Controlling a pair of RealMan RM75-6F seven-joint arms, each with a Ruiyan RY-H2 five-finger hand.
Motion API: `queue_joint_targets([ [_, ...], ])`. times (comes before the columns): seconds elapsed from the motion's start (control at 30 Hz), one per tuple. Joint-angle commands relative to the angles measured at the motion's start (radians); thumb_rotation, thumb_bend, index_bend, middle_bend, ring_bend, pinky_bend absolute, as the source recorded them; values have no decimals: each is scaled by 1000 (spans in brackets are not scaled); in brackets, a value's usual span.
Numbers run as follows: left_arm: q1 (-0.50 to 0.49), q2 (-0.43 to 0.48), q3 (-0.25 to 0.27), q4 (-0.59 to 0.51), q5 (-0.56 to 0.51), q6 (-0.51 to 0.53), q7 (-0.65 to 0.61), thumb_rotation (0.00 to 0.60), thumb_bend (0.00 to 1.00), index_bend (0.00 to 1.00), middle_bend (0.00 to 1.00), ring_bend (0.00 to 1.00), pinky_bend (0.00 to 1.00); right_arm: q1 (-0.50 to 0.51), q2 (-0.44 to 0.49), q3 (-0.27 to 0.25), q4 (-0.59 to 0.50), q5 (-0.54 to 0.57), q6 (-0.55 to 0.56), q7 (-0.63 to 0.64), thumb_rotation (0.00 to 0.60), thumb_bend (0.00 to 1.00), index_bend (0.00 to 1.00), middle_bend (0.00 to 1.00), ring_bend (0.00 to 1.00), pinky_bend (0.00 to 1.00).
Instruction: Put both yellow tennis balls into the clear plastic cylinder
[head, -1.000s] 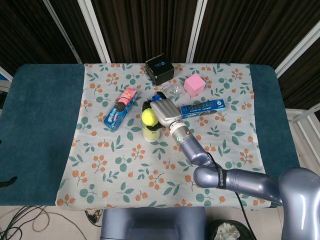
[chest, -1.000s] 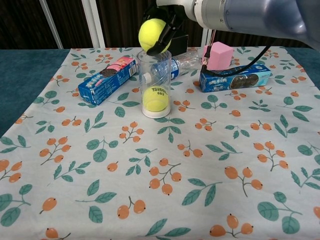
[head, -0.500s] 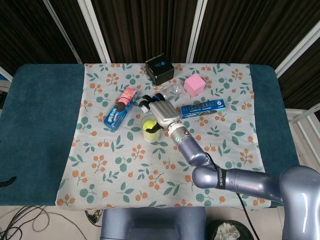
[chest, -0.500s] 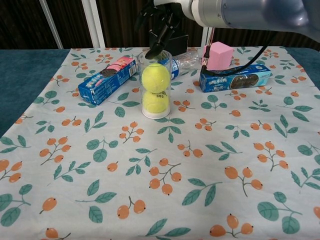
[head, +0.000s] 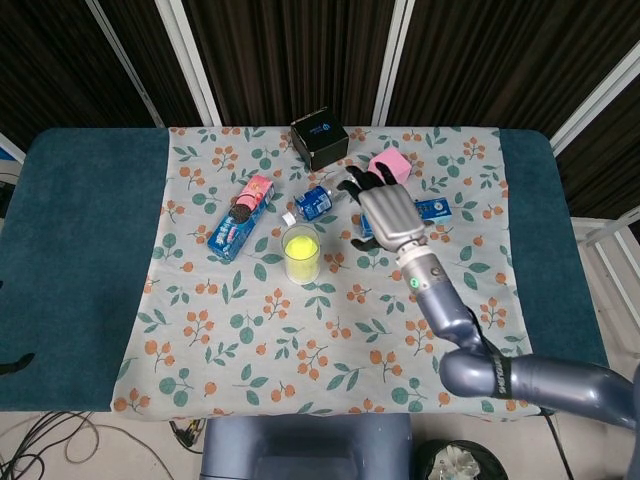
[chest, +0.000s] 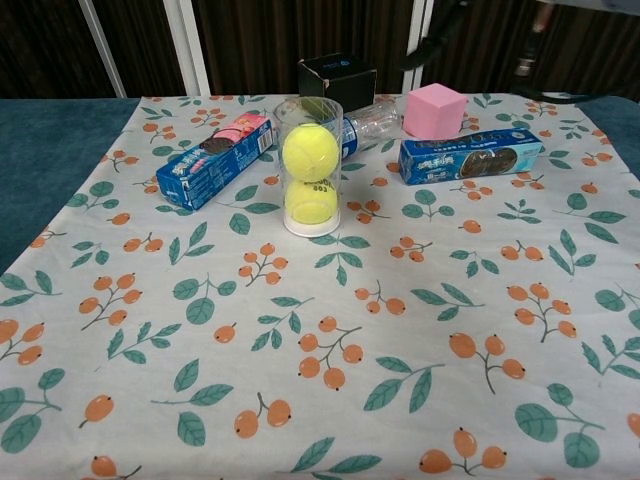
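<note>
balls (chest: 311, 152) – both stacked in cylinder (chest: 309, 215) | cylinder – light, rigid, tippy; grasp mid-wall | right hand (head: 392, 215) spread, empty | left hand unseen

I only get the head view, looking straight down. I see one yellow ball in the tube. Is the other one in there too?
Observer: Yes. From the chest view, an upper tennis ball sits on a lower tennis ball inside the clear plastic cylinder.
Operator: Does the top one stick out?
Observer: No, it sits below the rim.
Operator: Any writing on them?
Observer: The lower one has dark print, too small to read.
</note>
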Motion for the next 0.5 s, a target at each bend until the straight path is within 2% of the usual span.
queue_joint_targets([
  [0.03, 0, -8, 0, 4, 3, 7, 12, 600, 0, 0, 0, 0, 0, -185, 95, -131, -123, -180, 166, 55, 600, 236, 247, 108, 163, 0],
  [0.07, -1, -13, 0, 6, 4, 9, 19, 600, 0, 0, 0, 0, 0, -236, 111, -170, -136, -260, 211, 85, 600, 237, 247, 108, 163, 0],
  [0.2, -4, -27, 3, 15, 19, 15, 31, 600, 0, 0, 0, 0, 0, -349, 135, -255, -116, -424, 323, 98, 600, 236, 246, 108, 163, 0],
  [0.33, -4, -39, 5, 25, 37, 23, 34, 600, 0, 0, 0, 0, 0, -462, 139, -316, -89, -529, 452, 80, 600, 236, 235, 107, 161, 0],
  [0.5, -3, -49, 7, 33, 52, 32, 35, 600, 0, 0, 0, 0, 0, -584, 141, -361, -52, -593, 561, 84, 600, 236, 234, 107, 158, 0],
])
